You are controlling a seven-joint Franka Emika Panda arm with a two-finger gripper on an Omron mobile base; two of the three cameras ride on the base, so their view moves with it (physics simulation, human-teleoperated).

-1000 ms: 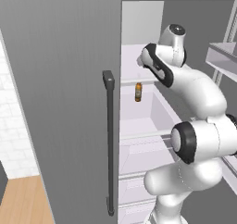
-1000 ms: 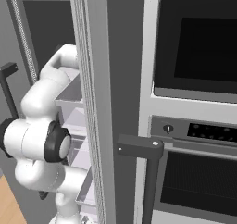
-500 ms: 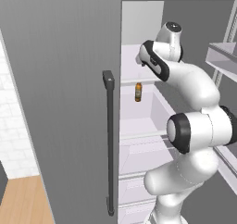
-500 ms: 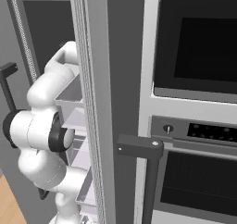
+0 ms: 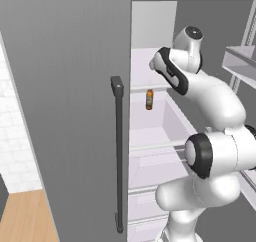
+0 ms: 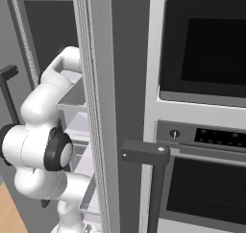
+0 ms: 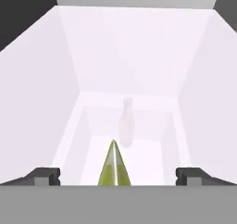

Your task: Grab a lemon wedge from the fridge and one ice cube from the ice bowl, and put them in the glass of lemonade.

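Hand view looks into the white inside of the fridge (image 7: pixel 139 52), a pale box with side walls sloping toward a back wall. The gripper (image 7: pixel 118 174) has its two dark fingertips (image 7: pixel 44 174) at the bottom corners, standing wide apart with nothing between them but air and, a little farther in, the lemon wedge (image 7: pixel 113 167). The wedge is a small yellow-green sliver resting on the white shelf. It lies almost centred between the two tips, only slightly toward the left one. Its narrow point aims away from the camera, toward the back wall, so its long axis runs along the direction of reach and crosswise to the line between the fingertips. Beyond it, deeper in, a faint pale bottle shape (image 7: pixel 126 121) stands upright.

Left base view shows the white arm reaching past the open grey door into an upper shelf, near a small brown bottle (image 5: pixel 149 99).

By my reading, the wedge sits straight ahead, and a short forward approach would bring the open jaws to either flank.
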